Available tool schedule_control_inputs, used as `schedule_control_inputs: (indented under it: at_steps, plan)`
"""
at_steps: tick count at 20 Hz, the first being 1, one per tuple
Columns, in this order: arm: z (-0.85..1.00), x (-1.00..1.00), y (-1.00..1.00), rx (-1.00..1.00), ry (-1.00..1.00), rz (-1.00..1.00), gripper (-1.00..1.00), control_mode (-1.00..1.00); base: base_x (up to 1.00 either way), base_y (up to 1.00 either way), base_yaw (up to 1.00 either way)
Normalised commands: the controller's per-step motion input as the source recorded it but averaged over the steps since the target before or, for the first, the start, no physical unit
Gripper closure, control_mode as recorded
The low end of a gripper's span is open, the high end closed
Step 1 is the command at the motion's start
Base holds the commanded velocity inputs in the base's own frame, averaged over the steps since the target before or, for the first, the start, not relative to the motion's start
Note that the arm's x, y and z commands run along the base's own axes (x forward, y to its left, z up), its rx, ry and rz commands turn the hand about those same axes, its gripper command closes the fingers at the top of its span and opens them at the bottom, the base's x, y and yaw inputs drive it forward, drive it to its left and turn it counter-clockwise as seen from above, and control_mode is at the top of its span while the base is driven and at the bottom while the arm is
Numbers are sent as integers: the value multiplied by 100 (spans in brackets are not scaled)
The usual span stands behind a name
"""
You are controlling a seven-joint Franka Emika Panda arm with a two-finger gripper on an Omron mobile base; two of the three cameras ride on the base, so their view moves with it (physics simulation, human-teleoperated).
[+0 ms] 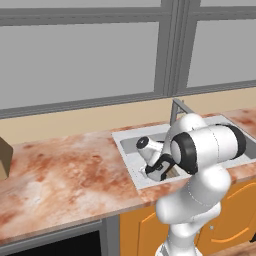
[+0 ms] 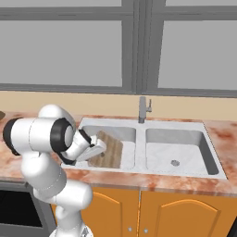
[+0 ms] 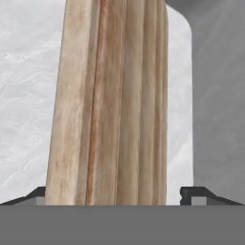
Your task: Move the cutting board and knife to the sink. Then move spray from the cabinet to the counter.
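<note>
The cutting board lies in the left basin of the sink, leaning a little against the basin's left wall. In the hand view the cutting board runs lengthwise between my finger tips, with a gap showing on the right side. My gripper is open just over the board's near end, down at the basin's left rim. From the left base view, the gripper sits low in the sink, with a sliver of board beside it. The marbled counter surrounds the sink. The knife and spray are out of view.
A grey faucet stands behind the divider between the basins. The right basin has a drain. A brown box sits at the counter's far left. Windows line the back wall. A dark appliance opening is under the counter.
</note>
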Motion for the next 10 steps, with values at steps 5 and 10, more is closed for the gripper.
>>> schedule_control_inputs:
  at_steps: [5,10]
  plan:
    - [12,0,14,13,0,0,-100,-100,0,0,0]
    - [16,0,9,14,0,0,-100,-100,0,0,0]
